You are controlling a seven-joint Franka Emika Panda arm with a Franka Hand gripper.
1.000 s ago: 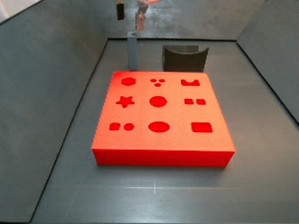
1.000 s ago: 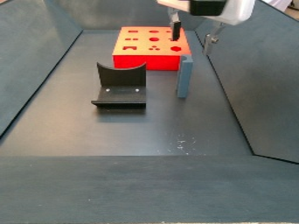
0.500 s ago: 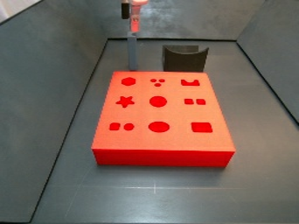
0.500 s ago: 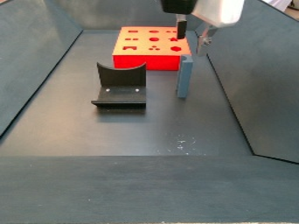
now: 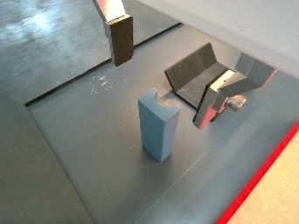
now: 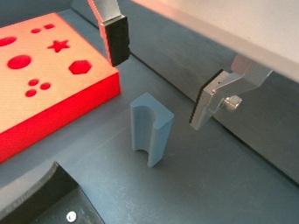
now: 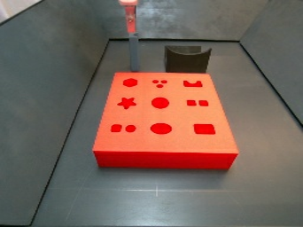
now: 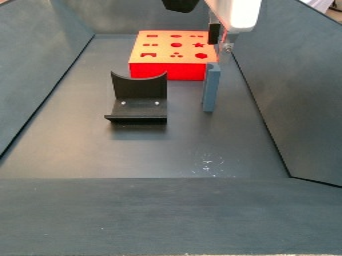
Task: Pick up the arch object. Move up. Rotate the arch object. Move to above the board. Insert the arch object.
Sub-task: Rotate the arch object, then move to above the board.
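Hovering gripper (image 6: pixel 163 74): it hung above the arch (image 6: pixel 149 129), fingers spread wide with nothing between them, one dark pad (image 6: pixel 115 40) to one side and the silver finger (image 6: pixel 218 96) to the other.
Arch: it stood upright on the grey floor (image 8: pixel 160 150), a thin blue-grey slab with a rounded groove down one face, just beside the board's (image 6: pixel 52 105) near edge; in a side view (image 8: pixel 211 86) it rose like a post at the board's corner.
Why the spread: my guess was that the fingers were parted to pass either side of the slab's thin faces, so a straight drop would bracket it for the pick.
Why upright: standing on end seemed to leave its flat sides free to be pinched; it would need turning before it could go into the arch cutout (image 7: pixel 192 83).
Board: bright red-orange, cutouts all empty in a side view (image 7: pixel 162 133), well clear of the fingers.
Fixture (image 8: pixel 136 97): it sat on the floor near the arch, untouched.
Cut off: in both side views the gripper ran out of the top of the picture, so only its lower end (image 7: pixel 128 12) showed.
Hard to read: in that view the arch (image 7: pixel 134 51) was a faint sliver behind the board.
Progress: pick not yet made.
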